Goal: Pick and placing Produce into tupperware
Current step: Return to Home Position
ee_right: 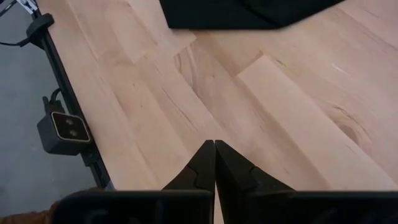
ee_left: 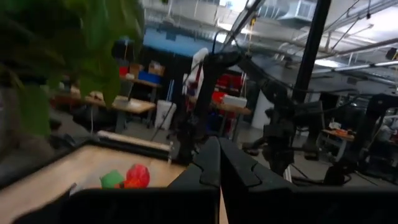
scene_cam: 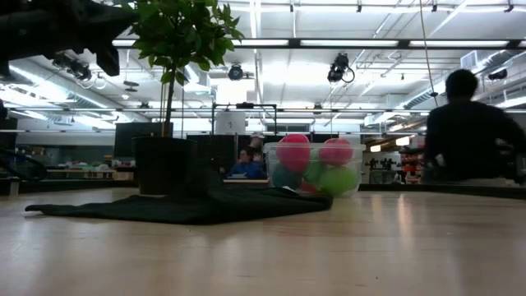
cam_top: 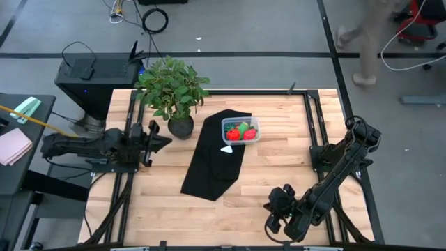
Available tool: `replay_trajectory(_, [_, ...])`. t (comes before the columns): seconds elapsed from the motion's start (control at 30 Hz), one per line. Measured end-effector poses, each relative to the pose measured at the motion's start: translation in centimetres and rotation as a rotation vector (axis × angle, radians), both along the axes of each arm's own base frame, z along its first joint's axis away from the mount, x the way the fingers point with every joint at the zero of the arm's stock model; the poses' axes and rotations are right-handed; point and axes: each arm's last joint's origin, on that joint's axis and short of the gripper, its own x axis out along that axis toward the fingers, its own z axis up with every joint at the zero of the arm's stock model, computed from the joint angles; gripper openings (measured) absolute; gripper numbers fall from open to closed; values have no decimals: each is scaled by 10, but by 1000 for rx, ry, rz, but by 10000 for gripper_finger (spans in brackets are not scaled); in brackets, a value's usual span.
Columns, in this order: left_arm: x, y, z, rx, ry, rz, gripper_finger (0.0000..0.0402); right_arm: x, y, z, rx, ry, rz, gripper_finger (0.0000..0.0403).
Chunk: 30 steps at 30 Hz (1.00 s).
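The clear tupperware (cam_top: 240, 130) stands on the far end of a black cloth (cam_top: 214, 155) and holds the produce (cam_top: 241, 132): red, green and orange pieces. In the low view the tupperware (scene_cam: 314, 168) shows two red balls and green ones inside. In the left wrist view the produce (ee_left: 126, 177) shows red and green. My left gripper (cam_top: 164, 140) is shut and empty at the table's left, raised beside the plant pot. My right gripper (cam_top: 268, 207) is shut and empty over the table's near right part; its fingers (ee_right: 214, 163) point down at bare wood.
A leafy potted plant (cam_top: 173, 89) stands at the far left of the cloth, close to my left gripper. A small white scrap (cam_top: 228, 148) lies on the cloth near the tupperware. A person (scene_cam: 465, 131) sits beyond the table. Bare wood lies at the near left and right.
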Motion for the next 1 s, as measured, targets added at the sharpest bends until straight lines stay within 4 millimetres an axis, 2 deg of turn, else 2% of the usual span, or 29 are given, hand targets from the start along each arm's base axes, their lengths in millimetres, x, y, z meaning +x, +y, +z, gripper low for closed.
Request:
replay_trajectory(0.17, [-12, 1, 8, 68, -91, 32, 2, 0, 1, 0, 16, 7, -2, 11])
replay_trajectory(0.33, [-21, 1, 3, 73, -63, 37, 2, 0, 1, 0, 18, 10, -1, 11])
replay_trajectory(0.57, [-18, 1, -5, 55, 24, 35, 2, 0, 0, 0, 16, 12, -1, 11])
replay_trajectory(0.67, [-17, 1, -12, 35, 93, 28, 2, 2, -2, 0, 16, 11, -8, 11])
replay_trajectory(0.8, [-13, 1, -27, 18, 87, 27, 2, 5, -4, 0, 9, 12, -11, 11])
replay_trajectory(1.0, [-13, 2, -25, 39, 68, 69, 3, 9, -5, 1, 27, 4, -9, 11])
